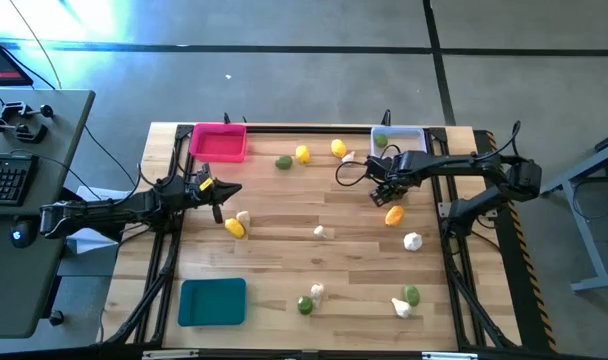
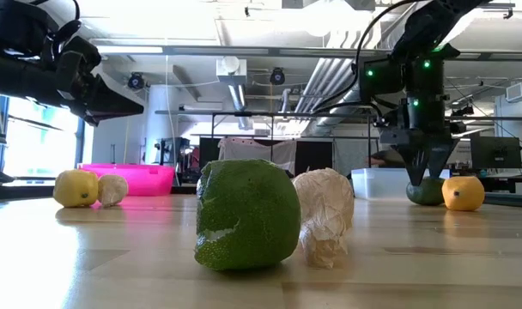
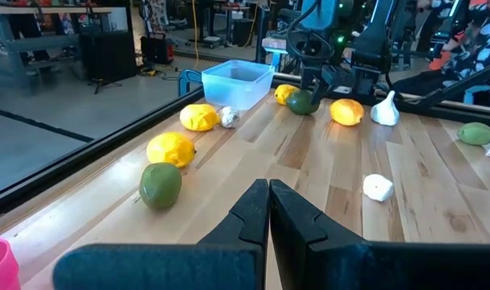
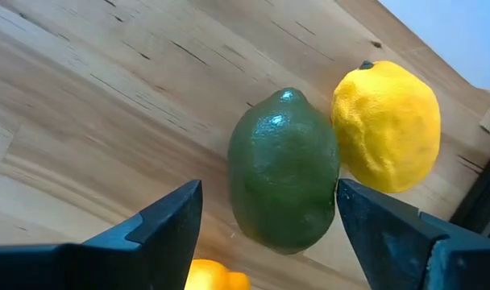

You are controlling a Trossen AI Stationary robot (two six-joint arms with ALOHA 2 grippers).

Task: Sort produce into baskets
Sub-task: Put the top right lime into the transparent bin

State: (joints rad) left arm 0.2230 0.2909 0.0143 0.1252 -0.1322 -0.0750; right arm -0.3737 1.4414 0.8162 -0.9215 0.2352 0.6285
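Right gripper (image 1: 383, 190) hangs over the table's (image 1: 284, 260) far right part, just in front of the clear bin (image 1: 398, 139). Its two fingers (image 4: 160, 221) stand spread to either side of a lime (image 4: 284, 171) that lies on the wood; the wrist view shows a gap between the left finger and the lime, so nothing is gripped. A lemon (image 4: 386, 126) touches that lime on its far side. In the low view the same gripper (image 2: 428, 176) points straight down at the lime (image 2: 426, 192), with an orange-yellow fruit (image 2: 463, 193) just beside it.

Left gripper (image 1: 220, 190) hovers near the table's left edge, in front of the pink bin (image 1: 220, 142); its fingers (image 3: 249, 213) are pressed together and hold nothing. A lemon and a garlic bulb lie together just in front of it.

Bins: pink at the far left corner, clear at the far right corner with one lime inside (image 1: 381, 141), teal (image 1: 213, 301) at the near left corner.

Loose produce: a lime (image 1: 283, 161) and two lemons (image 1: 302, 154) (image 1: 338, 148) between the pink and clear bins; a garlic bulb (image 1: 324, 232) at mid-table; another (image 1: 412, 240) toward the right edge; a lime with a bulb (image 1: 309, 300) at near centre; a lime and bulb (image 1: 407, 300) at near right.
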